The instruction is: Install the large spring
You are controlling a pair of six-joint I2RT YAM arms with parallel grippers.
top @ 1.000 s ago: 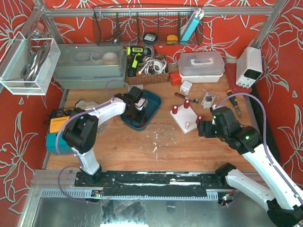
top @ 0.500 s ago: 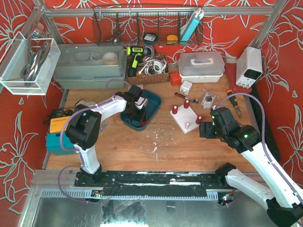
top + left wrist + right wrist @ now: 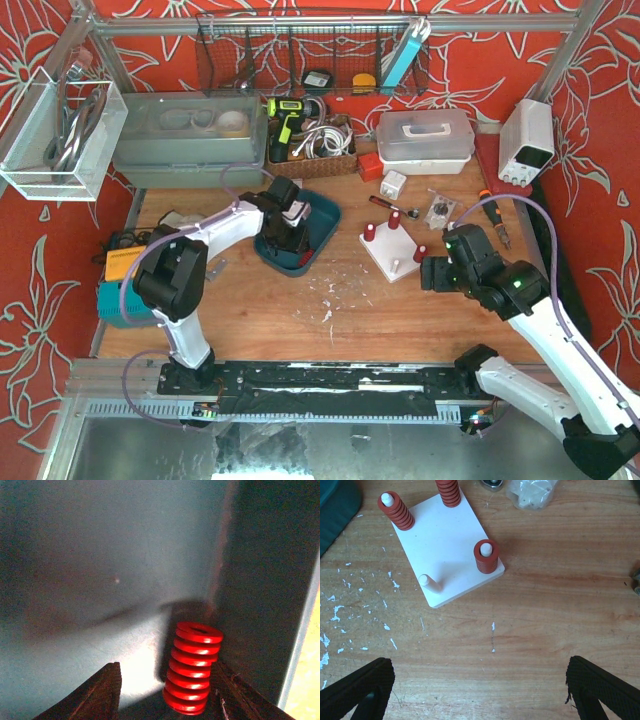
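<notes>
The large spring [image 3: 193, 675] lies on its side along the wall of the teal bin [image 3: 260, 580], between the left gripper's [image 3: 167, 680] parted jaws (closer to the wall-side one), so an off-centre squeeze could shift it, while the right gripper [image 3: 477, 662], jaws wide apart and empty, hovers over the counter [image 3: 545, 630] near the bare peg [image 3: 430, 583].

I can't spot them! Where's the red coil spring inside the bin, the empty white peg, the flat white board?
Red coil spring [image 3: 192, 675]: left wrist view, middle coils.
Empty white peg [image 3: 431, 584]: right wrist view, its shaft.
Flat white board [image 3: 447, 545]: right wrist view, bare centre.
</notes>
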